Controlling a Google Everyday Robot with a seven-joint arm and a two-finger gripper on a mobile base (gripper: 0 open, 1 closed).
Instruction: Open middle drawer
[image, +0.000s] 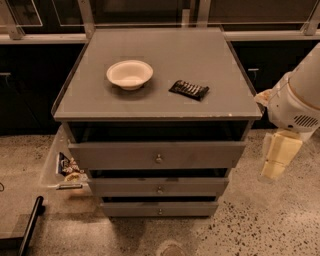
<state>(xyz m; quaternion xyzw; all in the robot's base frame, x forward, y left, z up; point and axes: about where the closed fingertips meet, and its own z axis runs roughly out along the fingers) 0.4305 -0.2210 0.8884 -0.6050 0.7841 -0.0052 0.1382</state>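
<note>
The middle drawer (200, 187) is the grey front of medium height in the grey cabinet (165, 107), with a small round knob (159, 190) at its centre. It sits between the taller top drawer (200, 155) and the low bottom drawer (200, 209). Dark gaps show above each front. My gripper (276, 161) hangs cream-coloured below the white arm (297, 100), to the right of the cabinet and a little higher than its top. It is apart from the cabinet and holds nothing that I can see.
A white bowl (129, 74) and a dark packet (189, 89) lie on the cabinet top. A clear bin (55, 170) with snack packets stands on the speckled floor at the left. A black bar (27, 227) lies at the bottom left. Dark cupboards run behind.
</note>
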